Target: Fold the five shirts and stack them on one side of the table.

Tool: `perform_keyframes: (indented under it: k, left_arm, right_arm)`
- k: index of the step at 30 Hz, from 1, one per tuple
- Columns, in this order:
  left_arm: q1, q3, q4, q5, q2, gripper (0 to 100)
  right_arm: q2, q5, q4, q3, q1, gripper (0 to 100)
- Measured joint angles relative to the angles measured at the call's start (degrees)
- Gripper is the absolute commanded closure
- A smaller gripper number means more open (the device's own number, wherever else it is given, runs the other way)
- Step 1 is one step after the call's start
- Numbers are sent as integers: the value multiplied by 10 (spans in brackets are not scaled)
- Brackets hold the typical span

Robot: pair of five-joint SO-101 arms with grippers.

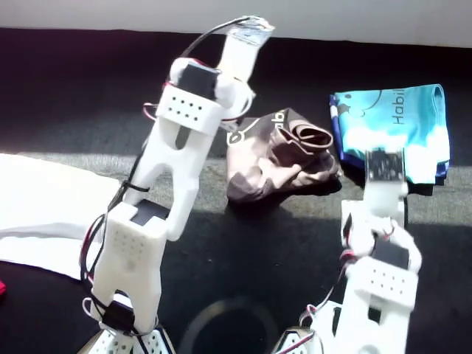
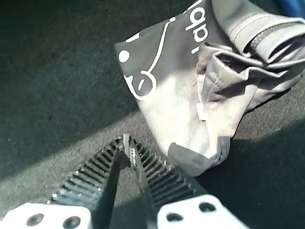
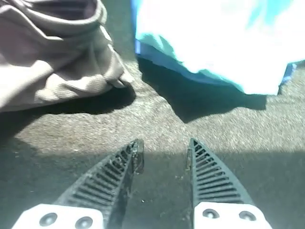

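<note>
A crumpled grey shirt (image 1: 276, 155) with white print lies in the middle of the dark table. In the left wrist view the grey shirt (image 2: 190, 90) is just beyond my left gripper (image 2: 127, 147), which is shut with nothing in it and hovers over bare table beside the shirt's edge. A folded blue and white shirt (image 1: 394, 129) lies at the back right. My right gripper (image 3: 164, 150) is open over bare table, short of the blue shirt (image 3: 214, 43) and with the grey shirt (image 3: 57, 57) off to one side. A white shirt (image 1: 44, 206) is spread at the left.
The left arm (image 1: 181, 155) rises high over the table's middle left. The right arm (image 1: 383, 243) stands at the front right. A small red thing (image 1: 2, 286) shows at the left edge. A white wall (image 1: 354, 18) runs behind the table.
</note>
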State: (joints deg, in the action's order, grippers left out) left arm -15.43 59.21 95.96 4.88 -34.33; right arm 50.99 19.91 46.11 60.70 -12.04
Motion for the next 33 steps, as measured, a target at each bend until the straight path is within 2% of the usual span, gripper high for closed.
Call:
perform_keyframes:
  k: [3, 8, 13, 17, 23, 30, 33]
  left_arm:
    - [33, 0, 34, 0, 28, 991]
    - [115, -17, 45, 0, 48, 991]
    - [192, -109, 47, 0, 95, 991]
    - [236, -189, 47, 0, 143, 991]
    - [276, -263, 32, 0, 177, 991]
    - [287, -312, -6, 0, 177, 991]
    - [287, -316, -21, -1, 177, 991]
  right_arm:
    - [-142, -32, 29, -133, 68, 847]
    - [-381, -92, 59, -355, 182, 847]
    - [-581, -116, 113, -569, 280, 847]
    - [-706, -117, 156, -728, 331, 847]
    - [-870, -117, 221, -891, 331, 847]
    - [-902, -117, 391, -1015, 265, 847]
    - [-902, -86, 448, -1032, 244, 847]
